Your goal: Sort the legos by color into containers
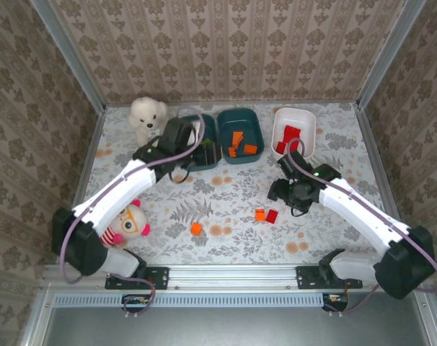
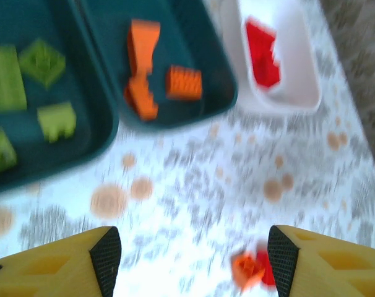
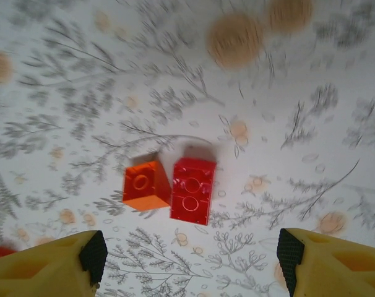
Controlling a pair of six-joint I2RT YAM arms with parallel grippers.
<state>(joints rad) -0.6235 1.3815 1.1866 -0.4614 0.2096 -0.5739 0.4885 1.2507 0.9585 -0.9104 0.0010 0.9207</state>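
Nearest, by the near-left corner of the counter [image 1: 312, 238], a round plush toy with glasses [image 1: 129, 225] leans against the left arm. A single orange lego [image 1: 196, 228] lies a little left of the middle of the near edge, well apart from everything else.

Farther in and right of the middle, an orange brick [image 3: 145, 184] and a red brick [image 3: 192, 190] lie side by side, undersides up. They are just beside each other; I cannot tell if they touch. The right fingers [image 3: 91, 253] hang above the counter by this pair, spread wide apart with nothing between them. The 2 bricks lie on the counter beyond the tips, in line with the gap.

The left fingers [image 2: 106, 260] hover near the middle of the counter, by the near side of the left teal tub [image 2: 107, 117]. They too are apart and hold nothing.

Along the far edge 3 tubs stand in a row. The left teal tub holds 4 light green legos [image 2: 56, 119]. The middle teal tub [image 2: 228, 86], just beside it, holds 3 orange legos [image 2: 184, 82]. The white tub [image 2: 286, 99], a little apart toward the far-right corner, holds red legos [image 2: 262, 52], too blurred to count. A white plush bear [image 1: 147, 115] sits at the far-left corner, beside the left teal tub.
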